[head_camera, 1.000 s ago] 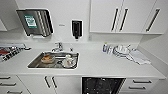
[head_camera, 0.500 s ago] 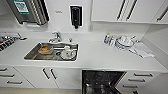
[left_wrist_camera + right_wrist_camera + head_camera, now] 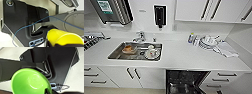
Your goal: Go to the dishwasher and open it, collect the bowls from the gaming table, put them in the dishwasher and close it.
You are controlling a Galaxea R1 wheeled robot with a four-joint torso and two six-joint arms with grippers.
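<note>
The dishwasher (image 3: 185, 82) stands open under the white table (image 3: 184, 56), below and to the right of the steel sink (image 3: 135, 51). Its inside is dark, and I can make out racks there, but not more.

In the sink lie an orange bowl-like thing (image 3: 129, 48) and, just beside it, a white cup on a plate (image 3: 151, 53). The tap (image 3: 140, 37) rises behind the sink. On the wall above the sink hang a black soap dispenser (image 3: 159, 15) and, to its left, a metal paper towel box (image 3: 111, 11). To the right of the sink, well apart from it, a stack of white plates (image 3: 207, 41) sits on the table, with a small bottle (image 3: 191, 38) on its left side and a folded cloth (image 3: 226, 50) on the right side. White drawers (image 3: 224, 76) with dark bar handles are beside the dishwasher.

In the left wrist view a yellow bowl (image 3: 62, 37) sits close to the camera, with a thin blue cable (image 3: 31, 25) running over the dark plate behind it. In the right wrist view a bright green bowl (image 3: 31, 81) shows with its hollow side toward the camera. Each bowl seems to sit at its hand, but the fingers are not clear to me, so I cannot tell how far either hand is open or if it really grips the bowl.
</note>
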